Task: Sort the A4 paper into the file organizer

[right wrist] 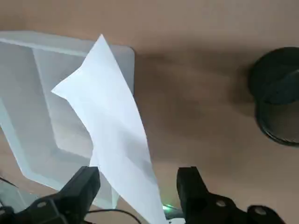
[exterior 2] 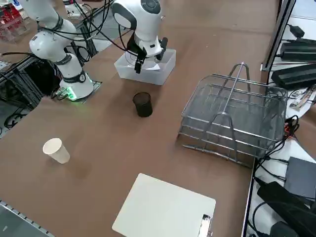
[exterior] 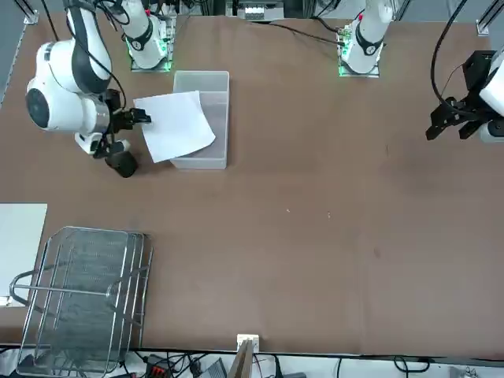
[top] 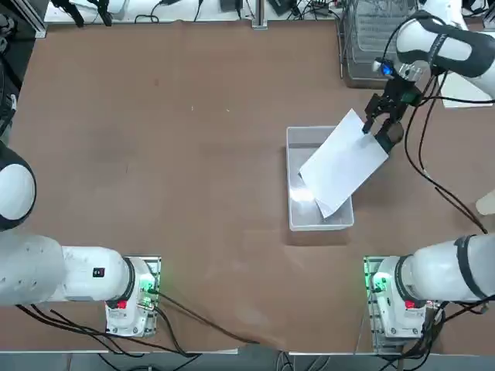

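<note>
Top view: we see one A4 paper resting aslant on the one clear bin, its far corner at the open right claw. In the wrist view the sheet passes between the widely spread fingers; they do not pinch it. One file organizer stands at the tabletop far right corner. Between them stands one black cup; bare brown surface lies around.
</note>
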`<move>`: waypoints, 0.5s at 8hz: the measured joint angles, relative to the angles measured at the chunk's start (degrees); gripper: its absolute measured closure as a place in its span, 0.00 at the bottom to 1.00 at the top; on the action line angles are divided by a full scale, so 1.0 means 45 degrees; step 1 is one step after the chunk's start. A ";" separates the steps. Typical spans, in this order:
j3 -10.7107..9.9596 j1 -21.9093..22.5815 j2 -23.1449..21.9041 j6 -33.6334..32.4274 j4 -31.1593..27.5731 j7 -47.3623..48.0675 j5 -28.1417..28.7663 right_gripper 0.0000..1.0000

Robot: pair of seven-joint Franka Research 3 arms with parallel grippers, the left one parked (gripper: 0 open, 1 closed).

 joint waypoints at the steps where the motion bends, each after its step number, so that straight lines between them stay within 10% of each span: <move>1: 0.0002 0.0181 0.0288 0.0065 -0.0004 0.0000 0.0072 0.01; 4: -0.0003 0.0285 0.0857 0.0179 -0.0004 -0.0001 0.0090 0.07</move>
